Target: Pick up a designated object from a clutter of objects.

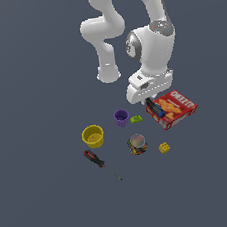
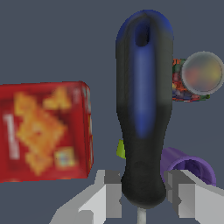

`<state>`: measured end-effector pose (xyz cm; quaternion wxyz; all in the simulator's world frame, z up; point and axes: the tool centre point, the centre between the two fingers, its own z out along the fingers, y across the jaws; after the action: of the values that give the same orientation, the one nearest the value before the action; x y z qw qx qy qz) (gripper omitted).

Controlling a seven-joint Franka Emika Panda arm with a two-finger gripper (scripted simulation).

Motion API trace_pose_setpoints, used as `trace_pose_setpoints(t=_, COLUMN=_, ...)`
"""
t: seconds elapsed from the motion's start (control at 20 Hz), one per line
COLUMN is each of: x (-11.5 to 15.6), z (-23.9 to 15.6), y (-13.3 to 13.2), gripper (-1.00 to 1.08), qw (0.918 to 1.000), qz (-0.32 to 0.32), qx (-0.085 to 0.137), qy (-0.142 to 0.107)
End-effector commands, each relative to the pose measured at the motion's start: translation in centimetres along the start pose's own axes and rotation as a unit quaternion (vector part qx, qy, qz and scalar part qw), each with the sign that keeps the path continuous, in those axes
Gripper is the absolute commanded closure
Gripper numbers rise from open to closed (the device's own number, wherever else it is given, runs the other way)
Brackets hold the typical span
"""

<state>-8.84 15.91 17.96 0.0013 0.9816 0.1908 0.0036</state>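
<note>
Hanging low over the red cracker box [image 1: 172, 109] in the exterior view, the gripper [image 1: 152, 105] meets the short screwdriver [image 1: 156, 109]. Wrist view: fingers [image 2: 109, 194] flank the black handle [image 2: 143, 109] (contact unclear, I cannot tell). Next, I judge: squeeze firmly, then lift.

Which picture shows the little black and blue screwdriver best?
The wrist view. The black and blue screwdriver fills the picture, its handle standing between the gripper jaws. In the exterior view it is only a small dark sliver under the gripper, against the red cracker box.
</note>
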Motion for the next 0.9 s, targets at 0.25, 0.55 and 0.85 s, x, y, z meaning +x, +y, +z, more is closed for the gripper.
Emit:
trace_pose_setpoints(t=0.25, x=-2.0, z=-6.8, y=-1.5, gripper=1.08, qw=1.0000, qz=-0.001, qx=0.001, qy=-0.001)
trace_pose_setpoints(t=0.55, x=-3.6, z=-12.3, y=-2.7, gripper=1.08, qw=1.0000, qz=-0.001, qx=0.002, qy=-0.001)
trace_pose_setpoints(t=0.85, x=-5.0, z=-17.7, y=-3.8, gripper=1.08, qw=1.0000, qz=-0.002, qx=0.002, qy=-0.002)
